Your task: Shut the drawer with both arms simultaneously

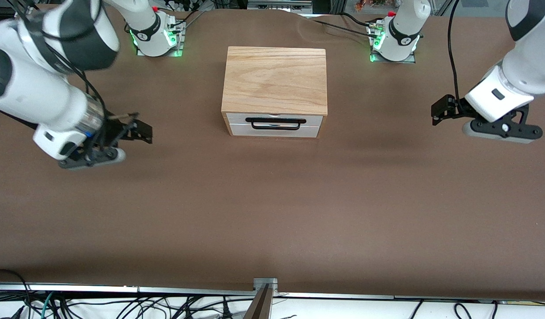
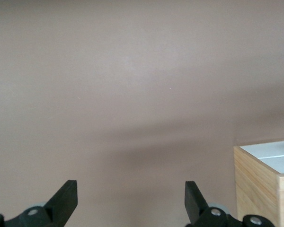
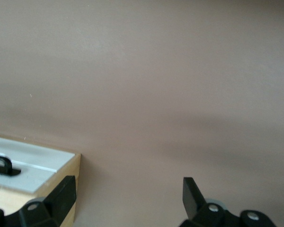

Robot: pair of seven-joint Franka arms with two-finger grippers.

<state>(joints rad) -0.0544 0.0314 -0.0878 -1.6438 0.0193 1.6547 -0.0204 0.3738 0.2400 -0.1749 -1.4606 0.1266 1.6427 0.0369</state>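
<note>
The light-wood box point(image 1: 274, 79) stands mid-table, toward the robots' bases. Its drawer point(image 1: 272, 124), with a white front and a black bar handle point(image 1: 276, 122), sits pushed in, flush with the box front. My left gripper point(image 1: 441, 110) hovers high over the table toward the left arm's end, well apart from the box, open and empty. My right gripper point(image 1: 141, 131) hovers high toward the right arm's end, also apart, open and empty. The left wrist view shows open fingers point(image 2: 66, 198) and a box corner point(image 2: 255, 179). The right wrist view shows open fingers point(image 3: 64, 196) and the white front point(image 3: 33, 163).
The brown table cover point(image 1: 272, 212) is bare round the box. The arms' bases point(image 1: 155, 33) stand at the table's back edge. A metal bracket point(image 1: 264, 292) and cables lie along the edge nearest the camera.
</note>
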